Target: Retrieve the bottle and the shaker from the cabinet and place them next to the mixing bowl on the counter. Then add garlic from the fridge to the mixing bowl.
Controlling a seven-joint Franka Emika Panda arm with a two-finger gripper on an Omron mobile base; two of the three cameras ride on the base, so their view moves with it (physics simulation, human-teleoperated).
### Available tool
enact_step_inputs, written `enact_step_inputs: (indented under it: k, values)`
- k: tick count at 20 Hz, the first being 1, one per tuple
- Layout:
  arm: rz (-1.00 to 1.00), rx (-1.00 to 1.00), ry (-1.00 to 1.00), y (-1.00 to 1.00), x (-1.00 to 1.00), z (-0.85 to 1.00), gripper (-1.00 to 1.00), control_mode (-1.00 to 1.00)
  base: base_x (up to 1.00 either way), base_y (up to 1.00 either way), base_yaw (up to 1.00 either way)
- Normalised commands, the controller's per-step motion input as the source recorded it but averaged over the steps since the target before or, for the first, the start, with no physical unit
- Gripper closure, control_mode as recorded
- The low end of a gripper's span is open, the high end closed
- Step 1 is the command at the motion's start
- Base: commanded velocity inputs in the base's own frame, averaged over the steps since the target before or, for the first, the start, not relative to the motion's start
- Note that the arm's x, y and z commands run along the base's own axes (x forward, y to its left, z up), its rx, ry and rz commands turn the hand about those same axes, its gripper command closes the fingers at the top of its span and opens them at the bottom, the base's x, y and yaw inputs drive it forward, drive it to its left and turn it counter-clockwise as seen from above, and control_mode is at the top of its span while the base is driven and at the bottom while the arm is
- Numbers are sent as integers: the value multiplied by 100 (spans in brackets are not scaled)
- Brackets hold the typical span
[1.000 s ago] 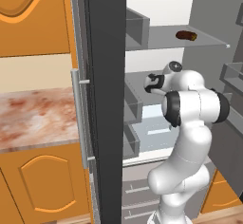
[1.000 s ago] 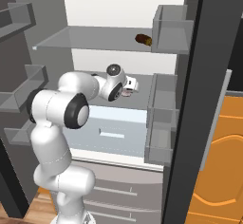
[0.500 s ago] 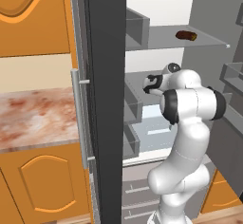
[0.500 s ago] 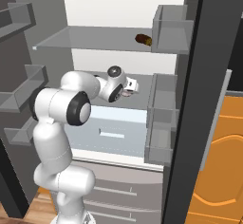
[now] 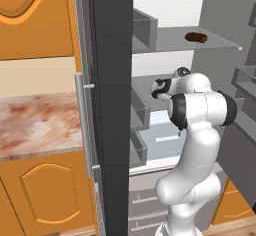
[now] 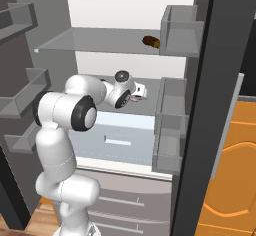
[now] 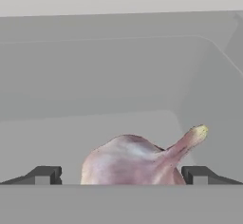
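Observation:
A pale purple garlic bulb (image 7: 137,159) with a yellowish stem tip lies on a grey fridge shelf (image 7: 95,90). It sits right in front of my gripper (image 7: 121,175), between the two dark fingertips (image 7: 45,174), which stand wide apart on either side of it without touching. The gripper is open. In the base views the gripper (image 5: 159,87) (image 6: 141,92) reaches into the fridge over the middle shelf. The bottle, the shaker and the mixing bowl are out of view.
The dark fridge door (image 5: 107,105) stands open at the left, beside a marbled counter (image 5: 35,120). A brown item (image 5: 196,37) (image 6: 151,41) lies on the upper shelf. Door bins (image 6: 170,140) hang at the right, and a drawer (image 6: 117,140) sits below the hand.
The elbow has shifted slightly while the hand stays at the middle shelf. The jaws remain wide apart.

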Motion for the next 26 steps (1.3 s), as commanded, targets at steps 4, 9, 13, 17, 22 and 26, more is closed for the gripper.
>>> enact_step_inputs:
  k: [4,9,13,17,22,26]
  values:
    - [0,0,0,0,0,-10,-100,-100,0,0,0]
    - [0,0,0,0,0,-13,-100,-100,0,0,0]
    - [0,0,0,0,0,-16,-100,-100,0,0,0]
    - [0,0,0,0,0,-15,-100,-100,0,0,0]
    - [0,0,0,0,0,-12,100,-100,0,0,0]
    - [0,0,0,0,0,0,100,-100,0,0,0]
